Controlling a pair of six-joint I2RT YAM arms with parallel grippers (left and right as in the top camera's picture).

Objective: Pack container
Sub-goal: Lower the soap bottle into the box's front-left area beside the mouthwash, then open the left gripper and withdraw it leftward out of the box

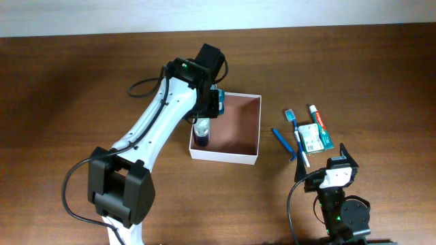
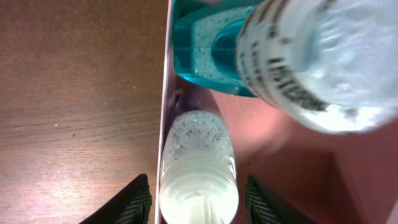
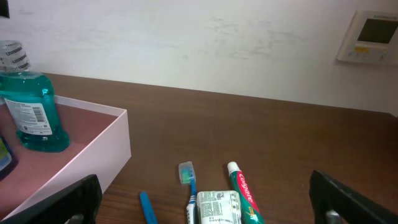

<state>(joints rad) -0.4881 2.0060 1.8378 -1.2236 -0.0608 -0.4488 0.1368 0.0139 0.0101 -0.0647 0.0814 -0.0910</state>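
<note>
Container white walls, reddish-brown inside; mouthwash bottle teal; table brown woodgrain.

Container corner hidden under left arm

A white robot arm is reaching over the container at mid-frame, a purple-filled bottle standing inside; toothbrush and toothpaste are lying to its right.
</note>
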